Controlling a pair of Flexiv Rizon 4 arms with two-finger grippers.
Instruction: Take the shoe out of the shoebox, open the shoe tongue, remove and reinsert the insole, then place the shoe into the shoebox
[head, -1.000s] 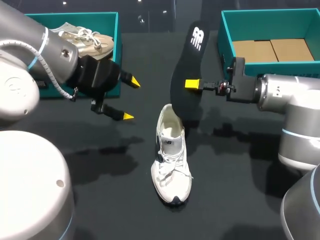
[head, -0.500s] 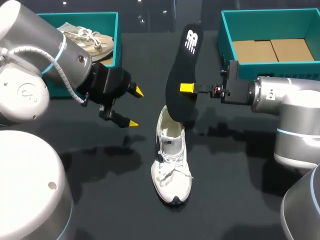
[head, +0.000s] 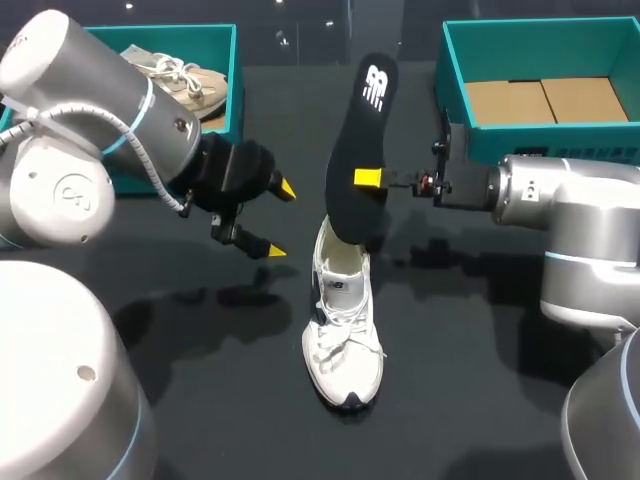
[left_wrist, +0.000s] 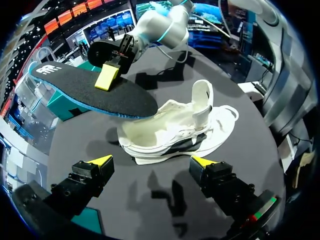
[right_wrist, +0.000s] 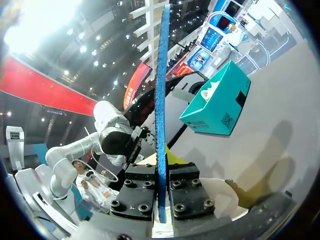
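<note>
My right gripper (head: 368, 179) pinches the insole (head: 358, 120) mid-length, upper centre, lower end at the heel opening of the shoe (head: 343, 320). Left gripper (head: 279, 219) spread, empty, left of centre. Insole looks light and bendy; I'd brace the shoe's stiffer heel.

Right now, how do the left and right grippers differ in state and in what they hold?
The left gripper is open and holds nothing; the right gripper is shut on the black insole. The left gripper hangs beside the white shoe, apart from it; the right gripper holds the insole above the shoe's heel end. Both have yellow fingertips.
</note>
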